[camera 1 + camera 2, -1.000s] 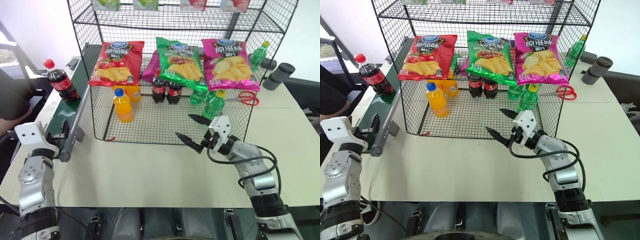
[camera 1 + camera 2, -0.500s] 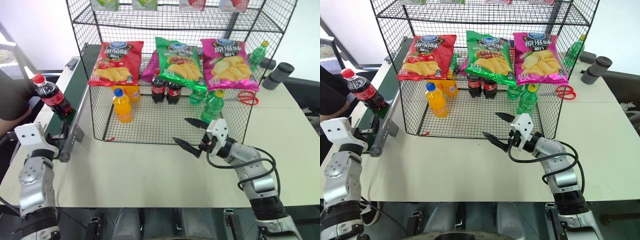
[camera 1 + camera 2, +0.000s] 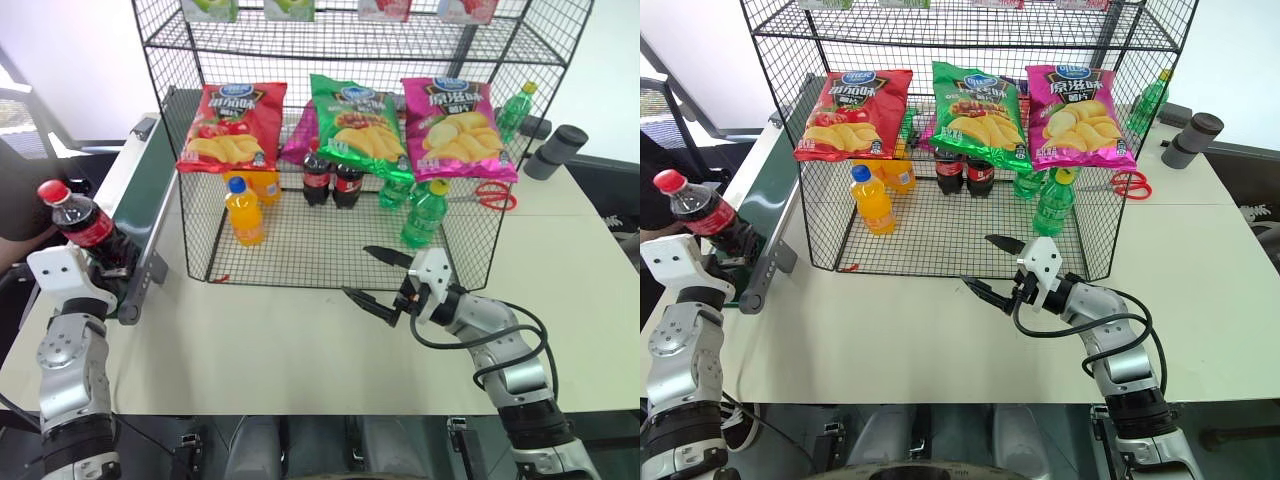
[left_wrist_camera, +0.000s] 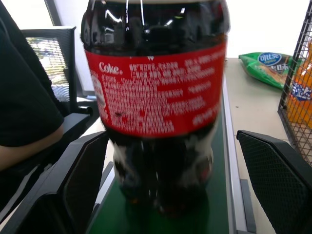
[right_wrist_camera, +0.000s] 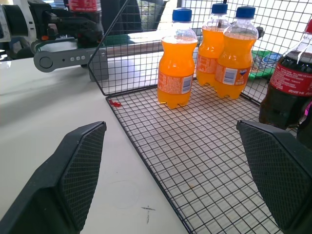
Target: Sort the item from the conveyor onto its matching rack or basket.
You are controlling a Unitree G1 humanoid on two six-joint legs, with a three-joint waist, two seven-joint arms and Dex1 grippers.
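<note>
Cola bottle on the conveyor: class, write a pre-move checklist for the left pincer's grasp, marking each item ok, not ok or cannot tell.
1. Cola bottle upright on the conveyor: ok.
2. Left pincer open, one finger on each side of the bottle: ok.
3. Fingers apart from the bottle, not yet gripping: ok.
4. Bottle at the belt's near end, within the pincer's span: ok.
5. Right pincer open, holding nothing, over the table in front of the rack: ok.
6. Free floor space beside the two cola bottles in the rack: cannot tell.
</note>
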